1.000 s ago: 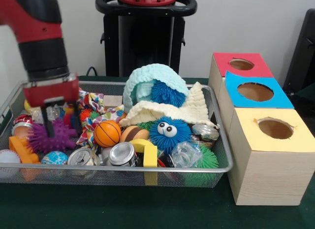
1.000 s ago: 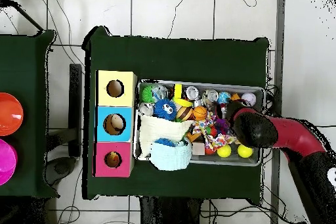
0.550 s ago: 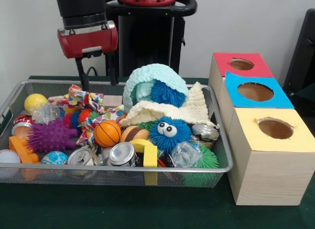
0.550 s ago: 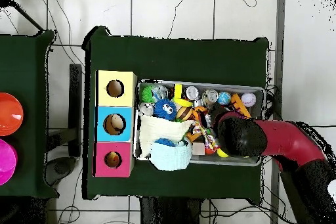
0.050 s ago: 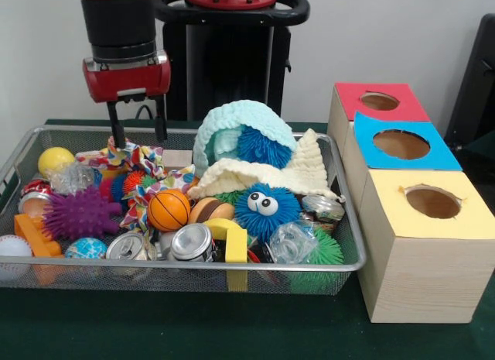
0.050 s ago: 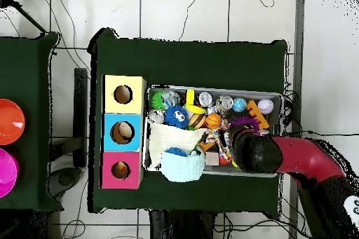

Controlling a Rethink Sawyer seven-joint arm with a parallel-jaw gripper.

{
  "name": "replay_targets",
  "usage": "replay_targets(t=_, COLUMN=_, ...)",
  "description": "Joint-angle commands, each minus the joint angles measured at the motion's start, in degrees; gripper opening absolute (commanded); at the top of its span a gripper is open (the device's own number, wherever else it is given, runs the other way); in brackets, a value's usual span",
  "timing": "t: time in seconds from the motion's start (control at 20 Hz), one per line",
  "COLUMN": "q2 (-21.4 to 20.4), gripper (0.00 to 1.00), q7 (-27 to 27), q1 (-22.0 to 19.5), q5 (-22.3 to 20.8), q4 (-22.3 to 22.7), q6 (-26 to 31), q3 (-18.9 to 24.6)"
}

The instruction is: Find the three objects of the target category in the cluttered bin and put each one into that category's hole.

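Note:
My gripper (image 5: 139, 134) hangs open and empty over the back left of the wire bin (image 5: 193, 265), its tips just above a colourful rope toy (image 5: 131, 155). In the overhead view the arm's black end hides most of the gripper. A purple spiky ball (image 5: 80, 213) lies at the front left, free. Near it lie a yellow ball (image 5: 56, 160), a small basketball (image 5: 168, 210) and two cans (image 5: 191, 241). A blue fuzzy ball with eyes (image 5: 265, 209) sits mid-bin. The holes are in the red box (image 5: 379, 102), the blue box (image 5: 402, 145) and the yellow box (image 5: 433, 203).
A mint knitted hat (image 5: 241, 132) over another blue spiky ball, and a cream cloth (image 5: 298, 170), stand tall at the bin's back middle. A green spiky ball (image 5: 325, 252) lies in the front right corner. The three boxes stand in a row right of the bin.
The gripper has lifted off the purple spiky ball empty and swung to the bin's back; over the last half second it shifted slightly left and lower.

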Motion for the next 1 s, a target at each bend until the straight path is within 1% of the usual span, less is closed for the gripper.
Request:
replay_targets(t=0.05, q2=4.82, gripper=1.00, q7=8.89, q1=2.78, q5=-3.96, q4=-6.61, q6=2.12, q3=-8.83)
replay_targets(t=0.3, q2=7.10, gripper=1.00, q7=9.07, q1=4.40, q5=-2.31, q4=-10.35, q6=2.33, q3=-11.16)
replay_targets(t=0.5, q2=9.24, gripper=1.00, q7=7.60, q1=4.60, q5=-0.63, q4=-14.00, q6=3.12, q3=-11.82)
replay_targets(t=0.7, q2=11.38, gripper=1.00, q7=5.86, q1=4.73, q5=0.73, q4=-17.69, q6=5.22, q3=-12.06)
replay_targets(t=0.8, q2=11.73, gripper=1.00, q7=5.22, q1=4.73, q5=0.96, q4=-18.61, q6=5.61, q3=-12.19)
replay_targets(t=1.0, q2=11.46, gripper=1.00, q7=5.13, q1=4.54, q5=1.23, q4=-18.54, q6=5.30, q3=-12.86)
